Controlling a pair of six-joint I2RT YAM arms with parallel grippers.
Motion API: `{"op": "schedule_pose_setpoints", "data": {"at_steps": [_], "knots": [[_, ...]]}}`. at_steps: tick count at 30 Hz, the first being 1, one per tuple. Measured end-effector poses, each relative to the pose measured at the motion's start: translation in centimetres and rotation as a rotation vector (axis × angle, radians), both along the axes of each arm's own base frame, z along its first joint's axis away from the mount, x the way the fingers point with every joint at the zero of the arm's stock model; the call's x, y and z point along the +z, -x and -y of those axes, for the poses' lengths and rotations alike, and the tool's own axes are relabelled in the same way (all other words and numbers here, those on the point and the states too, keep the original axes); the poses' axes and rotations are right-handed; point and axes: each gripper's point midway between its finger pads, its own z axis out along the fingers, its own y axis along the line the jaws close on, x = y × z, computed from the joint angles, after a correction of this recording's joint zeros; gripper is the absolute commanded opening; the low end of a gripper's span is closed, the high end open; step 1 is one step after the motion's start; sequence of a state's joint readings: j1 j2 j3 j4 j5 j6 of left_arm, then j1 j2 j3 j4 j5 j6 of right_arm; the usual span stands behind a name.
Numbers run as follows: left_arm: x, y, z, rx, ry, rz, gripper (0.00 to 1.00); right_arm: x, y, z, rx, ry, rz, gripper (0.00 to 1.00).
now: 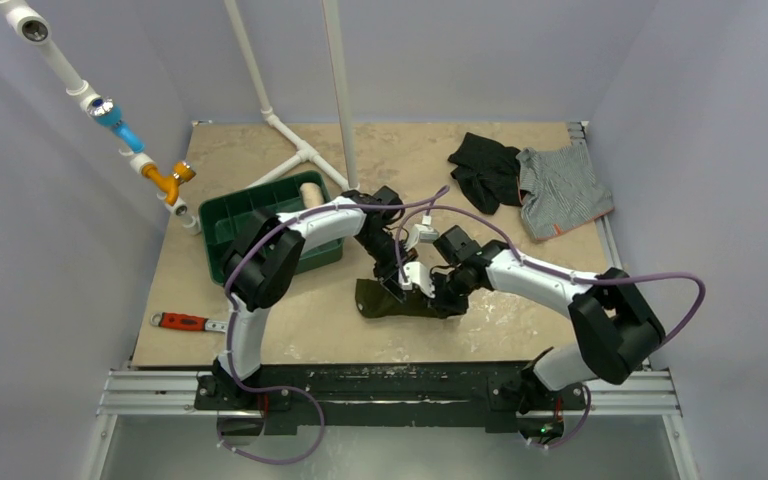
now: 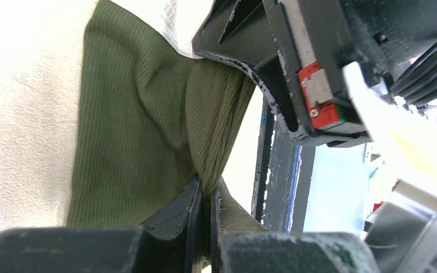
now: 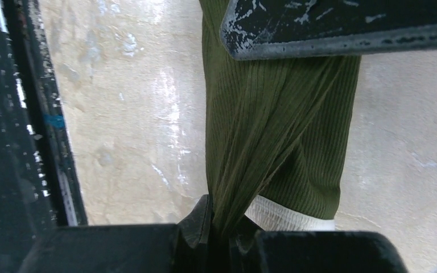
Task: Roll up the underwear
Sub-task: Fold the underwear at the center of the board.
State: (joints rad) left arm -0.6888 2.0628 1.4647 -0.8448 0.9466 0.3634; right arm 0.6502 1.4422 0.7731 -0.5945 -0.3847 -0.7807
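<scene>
Underwear (image 1: 380,301) of dark olive-green ribbed cloth with a cream waistband lies bunched on the beige table (image 1: 480,165), near its front edge and between the two arms. We judge it soft, light and limp, apt to sag and unroll, so best taken by a gathered fold. We see the left gripper (image 2: 205,194) pressed together on a pinch of the olive fabric, and the right gripper (image 3: 223,220) likewise clamped on a gathered fold beside the waistband.

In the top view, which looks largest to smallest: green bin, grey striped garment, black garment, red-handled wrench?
1. green bin, though the left arm covers part
2. grey striped garment
3. black garment
4. red-handled wrench
</scene>
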Motion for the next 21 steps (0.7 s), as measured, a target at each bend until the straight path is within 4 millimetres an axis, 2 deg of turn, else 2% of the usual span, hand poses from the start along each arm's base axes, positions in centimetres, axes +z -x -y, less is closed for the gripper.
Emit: {"op": "schedule_pose_setpoints", "data": {"at_steps": [6,11,21], "knots": [[0.0,0.6,-0.8,-0.007,-0.047,-0.028,0.00,0.0,0.8,-0.6,0.008,0.015,-0.113,0.00],[-1.1,0.6,-1.7,0.000,-0.106,-0.036,0.00,-0.2,1.6,-1.1,0.019,0.023,-0.205,0.00],[-2.8,0.3,-2.3,0.041,-0.158,-0.022,0.00,-0.5,1.5,-1.3,0.011,-0.005,-0.306,0.00]]}}
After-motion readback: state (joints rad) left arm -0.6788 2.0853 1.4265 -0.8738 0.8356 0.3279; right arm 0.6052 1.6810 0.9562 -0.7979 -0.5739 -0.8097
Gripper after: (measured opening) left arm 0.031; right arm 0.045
